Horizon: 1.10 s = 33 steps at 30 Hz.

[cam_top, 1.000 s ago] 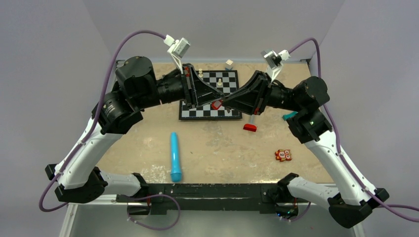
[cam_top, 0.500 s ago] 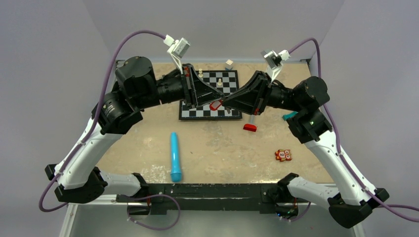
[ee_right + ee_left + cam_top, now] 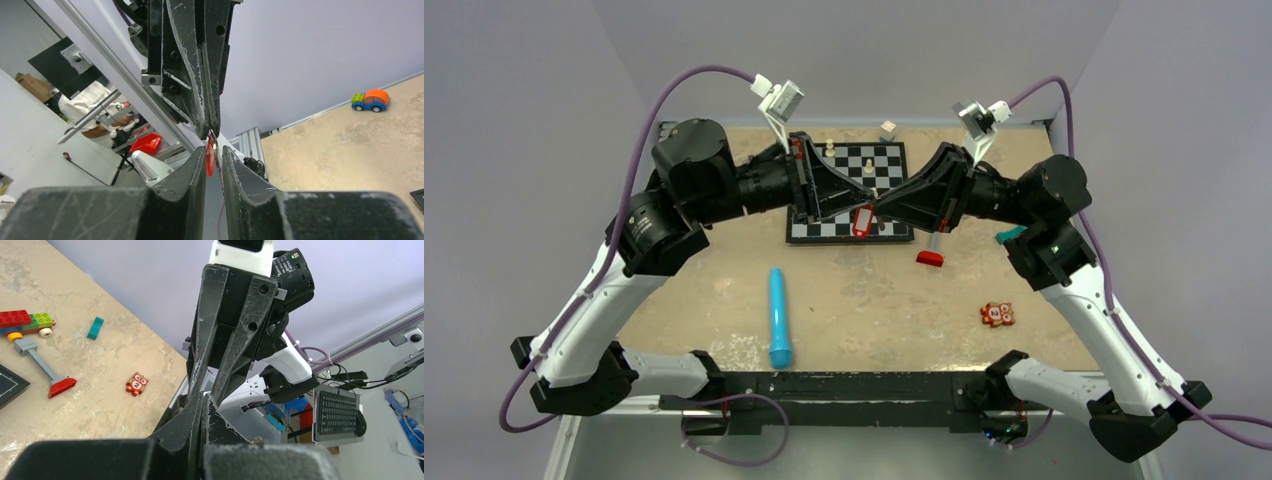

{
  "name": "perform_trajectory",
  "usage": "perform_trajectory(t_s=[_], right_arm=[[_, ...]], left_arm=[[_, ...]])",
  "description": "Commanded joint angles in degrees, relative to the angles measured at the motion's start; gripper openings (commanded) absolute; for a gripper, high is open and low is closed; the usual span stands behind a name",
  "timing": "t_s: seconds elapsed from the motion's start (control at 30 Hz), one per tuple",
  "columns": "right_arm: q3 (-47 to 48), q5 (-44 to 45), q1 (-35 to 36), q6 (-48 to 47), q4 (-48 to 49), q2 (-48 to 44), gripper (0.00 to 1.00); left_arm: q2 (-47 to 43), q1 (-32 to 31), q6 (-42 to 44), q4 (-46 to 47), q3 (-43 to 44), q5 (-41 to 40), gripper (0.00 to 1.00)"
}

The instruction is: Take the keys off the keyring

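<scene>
Top external: keyring, tilted before, now hangs upright from closed left pincer; right pincer unclear.

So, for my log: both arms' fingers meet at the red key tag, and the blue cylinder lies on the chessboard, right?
No: the blue cylinder lies on the bare table, clear of the chessboard, per the top external view. The rest holds.

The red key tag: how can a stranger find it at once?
Find the black-and-white chessboard at the far middle of the table. Over its near edge, where the left gripper and right gripper meet, hangs a small red oblong plastic key tag. Unlike the red-headed toy lying nearby, it has a white label centre.
</scene>
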Motion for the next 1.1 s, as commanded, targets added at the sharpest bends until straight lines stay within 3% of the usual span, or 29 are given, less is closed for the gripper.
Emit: perform_trajectory(t_s=[0.0, 0.2, 0.53, 0.67, 0.83, 0.93, 1.07], right_arm=[[0.60, 1.26, 0.17, 0.06, 2.10, -0.36, 0.23], [0.75, 1.24, 0.12, 0.32, 2.36, -0.25, 0.25], [0.30, 1.32, 0.19, 0.29, 2.44, -0.47, 0.12], [0.21, 1.36, 0.19, 0.28, 2.45, -0.44, 0.00], [0.08, 1.37, 0.19, 0.22, 2.38, -0.47, 0.00], [0.06, 1.20, 0.18, -0.18, 1.80, -0.57, 0.00], [1.00, 1.21, 0.18, -3.87, -5.48, -0.74, 0.00]], left_arm=[[-1.35, -0.26, -0.81, 2.53, -0.69, 1.51, 0.00], [-1.32, -0.23, -1.00, 2.87, -0.80, 1.74, 0.00], [-1.50, -0.26, -1.01, 2.91, -0.96, 1.67, 0.00], [-1.57, -0.28, -1.00, 3.01, -1.23, 1.97, 0.00], [-1.44, -0.22, 1.84, -1.81, 0.56, 1.46, 0.00], [-1.45, -0.22, 4.66, -6.79, 2.67, -0.08, 0.18], [-1.57, -0.21, 8.73, -12.68, 5.48, -2.22, 0.55]])
